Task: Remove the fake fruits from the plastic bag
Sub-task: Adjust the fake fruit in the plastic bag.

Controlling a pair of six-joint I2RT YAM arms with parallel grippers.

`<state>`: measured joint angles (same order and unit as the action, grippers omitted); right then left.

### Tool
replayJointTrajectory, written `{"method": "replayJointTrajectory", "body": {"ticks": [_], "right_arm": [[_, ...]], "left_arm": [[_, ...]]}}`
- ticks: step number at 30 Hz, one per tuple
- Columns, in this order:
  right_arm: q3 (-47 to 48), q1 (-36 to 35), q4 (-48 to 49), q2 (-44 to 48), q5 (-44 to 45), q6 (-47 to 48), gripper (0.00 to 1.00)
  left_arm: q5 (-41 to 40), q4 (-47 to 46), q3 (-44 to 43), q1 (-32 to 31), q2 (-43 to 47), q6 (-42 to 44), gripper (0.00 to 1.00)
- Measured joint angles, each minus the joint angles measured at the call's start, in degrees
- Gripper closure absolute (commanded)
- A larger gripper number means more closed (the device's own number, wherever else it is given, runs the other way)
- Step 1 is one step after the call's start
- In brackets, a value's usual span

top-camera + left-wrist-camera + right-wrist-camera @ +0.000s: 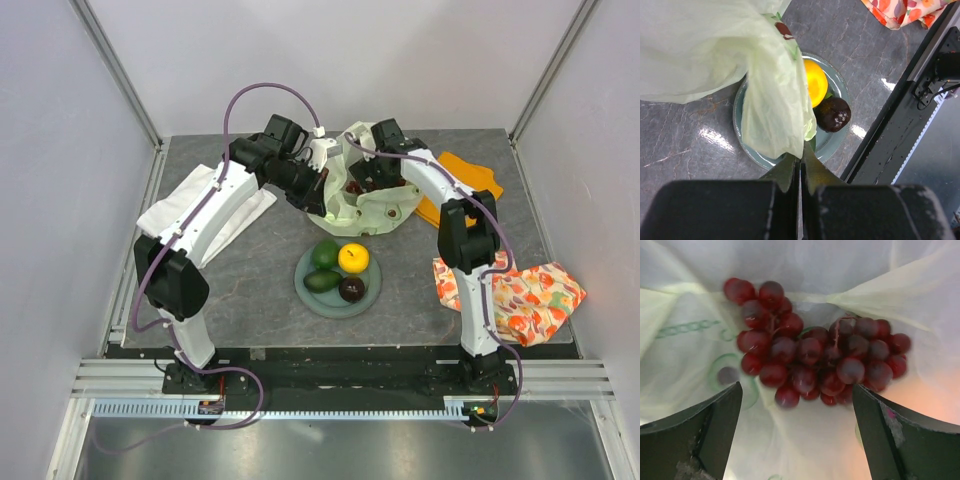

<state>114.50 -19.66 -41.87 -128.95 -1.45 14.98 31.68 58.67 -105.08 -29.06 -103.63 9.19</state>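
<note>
- Left gripper (801, 160): clenched, with a thin fold of the plastic bag (700, 45) pinched between its tips.
- Right gripper (796, 390): released, with jaws spread wide, pointing into the bag's mouth, one finger on either side of the grape bunch (815, 360); no contact with the grapes to be seen.
- Plastic bag (385, 210): crumpled at the back middle of the table (250, 300), just behind the plate (340, 312), between the two wrists.
- Grape bunch: dark red, lying inside the bag on its pale film.
- On the plate, out of the bag: a green fruit (324, 253), a second green fruit (322, 281), a yellow citrus (353, 258) and a maroon fruit (352, 289), packed close together.
- From the left wrist: citrus (815, 82) and maroon fruit (832, 114) side by side, partly hidden behind the hanging fold.
- White cloth (165, 210) at the table's left edge, under the left arm.
- Orange cloth (470, 175) at back right, beside the bag.
- Fruit-print cloth (520, 295) at front right, well apart from the plate.
</note>
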Motion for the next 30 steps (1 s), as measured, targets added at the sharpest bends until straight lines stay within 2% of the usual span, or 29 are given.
{"method": "replayJointTrajectory", "body": {"ticks": [4,6,7,9,10,12,17,30], "right_arm": [[0.52,-0.39,0.79,-4.96,4.70,1.33,0.02],[0.83,-0.61,1.57,-6.05,7.39,1.92,0.16],[0.72,-0.70,2.25,-6.08,8.22,2.34,0.32],[0.24,-0.72,4.70,-5.99,9.29,3.10,0.50],[-0.31,-0.68,6.19,-5.90,9.18,3.21,0.63],[-1.55,-0.57,8.28,-5.68,8.83,3.56,0.74],[-3.80,-0.07,9.46,-1.88,4.57,3.58,0.80],[-9.11,0.15,5.20,20.35,-12.07,-1.60,0.79]], "left_arm": [[0.11,0.00,0.00,0.00,-0.04,0.00,0.99],[0.11,0.00,0.00,0.00,-0.11,0.00,0.99],[0.11,0.00,0.00,0.00,-0.20,0.00,0.99],[0.09,0.00,0.00,0.00,-0.37,0.00,0.98],[0.07,-0.02,0.00,0.00,-0.57,0.00,0.98],[-0.07,0.00,0.00,0.00,-0.96,0.00,0.98],[-0.35,-0.13,-0.59,0.00,-1.95,-0.02,0.99],[-5.88,-1.40,-5.90,1.11,-4.07,-0.15,0.99]]}}
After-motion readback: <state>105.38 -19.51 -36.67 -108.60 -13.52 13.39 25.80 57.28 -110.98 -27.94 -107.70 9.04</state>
